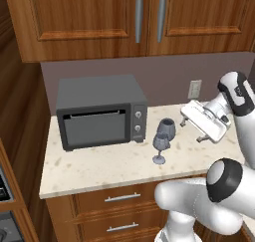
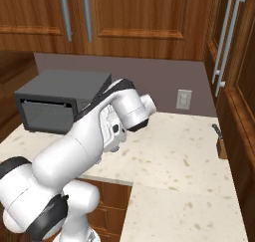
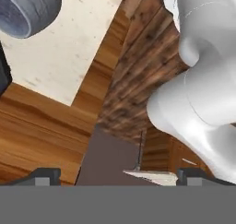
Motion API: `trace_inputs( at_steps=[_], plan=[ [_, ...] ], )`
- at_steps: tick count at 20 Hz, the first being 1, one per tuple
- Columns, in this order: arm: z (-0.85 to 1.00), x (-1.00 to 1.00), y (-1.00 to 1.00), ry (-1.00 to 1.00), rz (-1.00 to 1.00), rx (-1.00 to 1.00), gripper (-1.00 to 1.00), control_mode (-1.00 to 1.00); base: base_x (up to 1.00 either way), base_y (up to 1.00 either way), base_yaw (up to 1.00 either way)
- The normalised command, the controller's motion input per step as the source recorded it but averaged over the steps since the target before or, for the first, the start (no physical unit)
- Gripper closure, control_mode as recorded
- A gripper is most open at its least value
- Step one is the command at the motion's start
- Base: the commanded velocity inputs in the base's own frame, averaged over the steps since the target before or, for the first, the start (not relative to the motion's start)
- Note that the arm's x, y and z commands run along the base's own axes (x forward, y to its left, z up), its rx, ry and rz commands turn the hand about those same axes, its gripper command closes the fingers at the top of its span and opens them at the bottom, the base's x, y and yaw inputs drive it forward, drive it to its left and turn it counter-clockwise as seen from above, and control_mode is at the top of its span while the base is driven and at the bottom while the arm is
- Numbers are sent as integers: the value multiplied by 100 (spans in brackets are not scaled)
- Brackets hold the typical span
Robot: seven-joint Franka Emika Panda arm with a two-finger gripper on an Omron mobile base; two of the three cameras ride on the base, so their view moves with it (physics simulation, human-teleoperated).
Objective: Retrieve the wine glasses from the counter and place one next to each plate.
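Note:
Two wine glasses stand on the beige speckled counter (image 1: pixel 99 166), just right of a grey oven. The dark wide-bowled glass (image 1: pixel 167 128) is at the back. The slimmer bluish glass (image 1: pixel 160 146) stands in front of it. My gripper (image 1: pixel 191 130) hovers a short way to the right of the dark glass, open, with nothing between its fingers. In the hand view the gripper (image 3: pixel 119 176) is rolled, and a grey glass bowl (image 3: pixel 27 8) shows at the upper left over the counter (image 3: pixel 78 38). In the right base view my arm covers the glasses. The plates are out of view.
A dark grey toaster oven (image 1: pixel 99 114) fills the counter's left. Wood wall cabinets hang above, and a wall outlet (image 1: pixel 194 89) sits behind the gripper. Drawers with silver handles (image 1: pixel 122 197) lie below. A knife block (image 2: pixel 219 142) stands by the tall cabinet at the right.

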Motion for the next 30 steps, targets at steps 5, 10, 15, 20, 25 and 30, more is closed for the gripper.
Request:
trace_inputs(
  at_steps=[5,10,15,20,25,30],
  plan=[
    [0,13,-25,35,0,17,-100,-100,0,0,0],
    [-11,22,-40,22,-10,22,-100,-100,0,0,0],
    [-21,15,-11,-1,-25,1,-100,-100,0,0,0],
    [-33,0,8,-14,-25,0,-100,-100,0,0,0],
    [-9,4,-5,-1,-22,0,-100,-100,0,0,0],
    [-13,18,-29,0,-18,0,-100,-100,0,0,0]
  ],
)
